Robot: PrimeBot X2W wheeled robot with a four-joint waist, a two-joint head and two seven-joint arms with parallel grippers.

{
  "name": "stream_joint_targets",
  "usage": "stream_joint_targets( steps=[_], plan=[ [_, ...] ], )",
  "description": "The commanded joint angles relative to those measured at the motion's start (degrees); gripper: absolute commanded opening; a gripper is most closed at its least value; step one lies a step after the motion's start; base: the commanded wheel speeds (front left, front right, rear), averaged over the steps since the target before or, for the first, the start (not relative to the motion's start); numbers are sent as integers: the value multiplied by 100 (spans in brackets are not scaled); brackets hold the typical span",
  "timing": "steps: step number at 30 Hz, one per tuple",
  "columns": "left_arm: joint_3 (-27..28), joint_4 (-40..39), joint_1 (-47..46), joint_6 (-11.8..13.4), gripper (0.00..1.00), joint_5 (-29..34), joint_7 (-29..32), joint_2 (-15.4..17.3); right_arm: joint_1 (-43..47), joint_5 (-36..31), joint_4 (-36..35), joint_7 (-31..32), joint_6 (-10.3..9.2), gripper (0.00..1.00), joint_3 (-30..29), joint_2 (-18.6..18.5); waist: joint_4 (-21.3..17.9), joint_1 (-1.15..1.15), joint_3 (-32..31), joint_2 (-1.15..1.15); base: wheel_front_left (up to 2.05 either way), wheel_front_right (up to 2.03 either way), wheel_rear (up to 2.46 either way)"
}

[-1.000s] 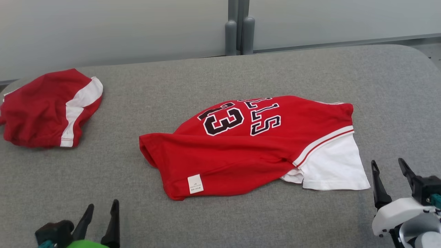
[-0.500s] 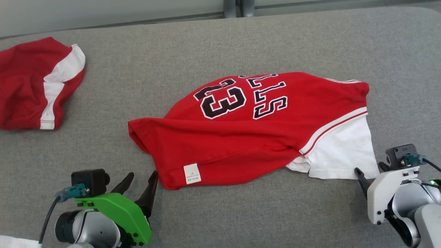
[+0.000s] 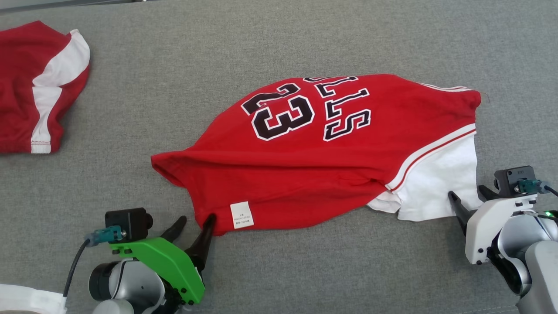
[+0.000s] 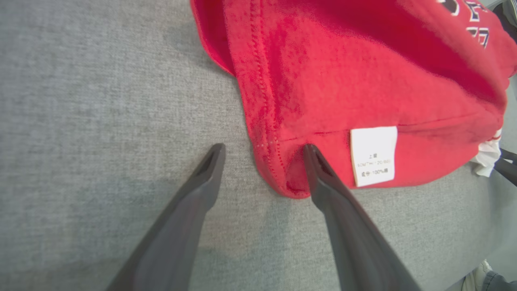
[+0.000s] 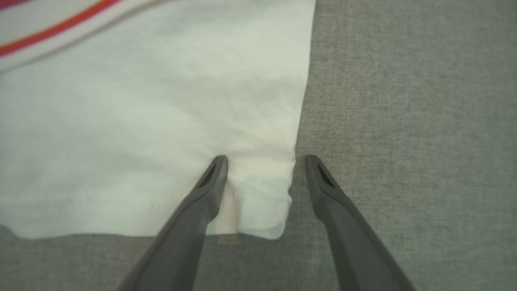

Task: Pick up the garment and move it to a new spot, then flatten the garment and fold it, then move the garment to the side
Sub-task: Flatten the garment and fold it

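- Head view: a red fabric jersey with a black-and-white "23" and block lettering lies crumpled in the middle of the grey cloth-covered table, running left to right.
- Its white sleeve panel spreads out at the right end, and a small white rectangular care label sits on the near hem.
- Far off by the table's left edge, near the far-left corner, there's a second red-and-white garment in a heap, well apart from the jersey.
- The left gripper, on its bright green mount, is at the jersey's near-left corner with its dark fingers spread and nothing gripped. One fingertip touches the red hem just beside the label.
- The right gripper, on its white mount, is at the near-right corner of the white sleeve panel, released too.
- Left wrist view: the left gripper is wide apart, and the stitched red hem corner of the jersey sits right between the tips.
- The right-hand finger in this view rests on the red cloth, next to the care label. The other finger lies over bare grey table.
- Right wrist view: the right gripper is spread open around the corner of the white sleeve panel.
- One finger lies over the white cloth, the other over the grey table just off the sleeve's edge.
- A thin red stripe crosses the sleeve at the top left of this view.
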Motion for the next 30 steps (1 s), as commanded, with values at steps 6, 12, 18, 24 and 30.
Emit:
stream_joint_targets(
  steps=[6, 12, 18, 24, 30],
  plan=[
    [-156, 121, -93, -110, 42, 0, -62, -46, 109, 12, 544, 107, -25, 100, 194, 138, -66, 0, -31, 39, 0, 0, 0],
    [-239, 167, -136, -201, 0, 7, -196, -53, 137, 65, 595, 77, -21, 16, 276, 113, -112, 0, -85, 39, 0, 0, 0],
    [-163, -231, 38, -245, 0, -101, -322, 18, 176, 409, 231, -67, -15, 0, 337, 63, -169, 0, -207, 39, 0, 0, 0],
    [62, -1411, 500, -264, 0, -500, -129, 187, 323, 880, -644, 7, -13, 0, 208, -167, -209, 0, -378, 39, 0, 0, 0],
    [386, -2481, 848, -195, 0, -972, 41, 291, 602, 1530, -1641, 156, -14, 0, -71, -168, -219, 0, -537, 39, 0, 0, 0]
  ],
)
